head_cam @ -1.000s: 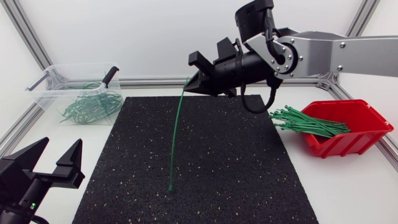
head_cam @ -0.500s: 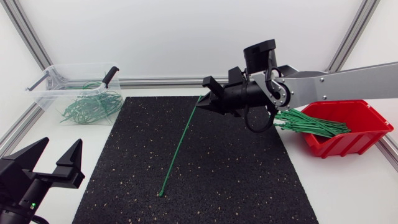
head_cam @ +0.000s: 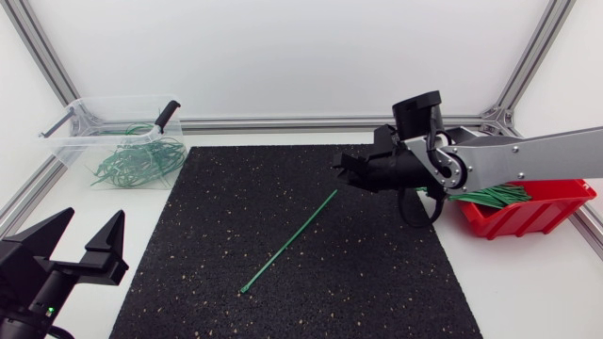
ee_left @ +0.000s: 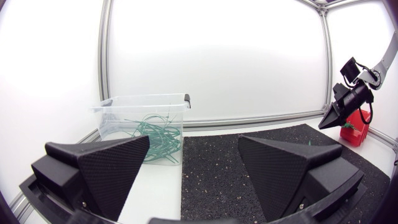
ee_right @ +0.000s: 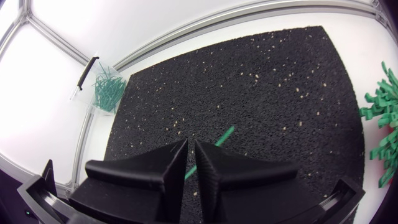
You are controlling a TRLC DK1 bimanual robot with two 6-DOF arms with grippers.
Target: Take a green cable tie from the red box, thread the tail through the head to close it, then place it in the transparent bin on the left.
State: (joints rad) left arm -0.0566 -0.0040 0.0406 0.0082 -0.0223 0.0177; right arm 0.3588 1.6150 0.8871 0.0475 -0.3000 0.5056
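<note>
Jaws: left spread wide and empty, right cracked open by a sliver, pinching nothing I can see.

Left gripper (head_cam: 92,218) sits off the mat (head_cam: 377,273) at the table's near left corner. Transparent bin (head_cam: 71,151) is at the far left corner: thin clear plastic, with a tangle of looped ties (head_cam: 137,160) inside.

Change: a second ago the right gripper (head_cam: 341,169) held the green cable tie (head_cam: 289,241) upright, lower end on the mat. Since then the arm has dropped and pulled back toward the right edge. The tie now lies flat and diagonal mid-mat, one end toward the near left, the other just short of the right fingers.

Read: the pick from the box is done and the tie is unthreaded. Next up is likely a regrasp.

Tie: thin, straight, flexible strip. Can't tell which end is the head. Mat: black, rubbery, speckled granulate. Flat strip on it looks awkward to pinch.

Red box (head_cam: 528,217) at the right edge is rigid moulded plastic, with a bundle of spare ties (head_cam: 490,196) poking out.
</note>
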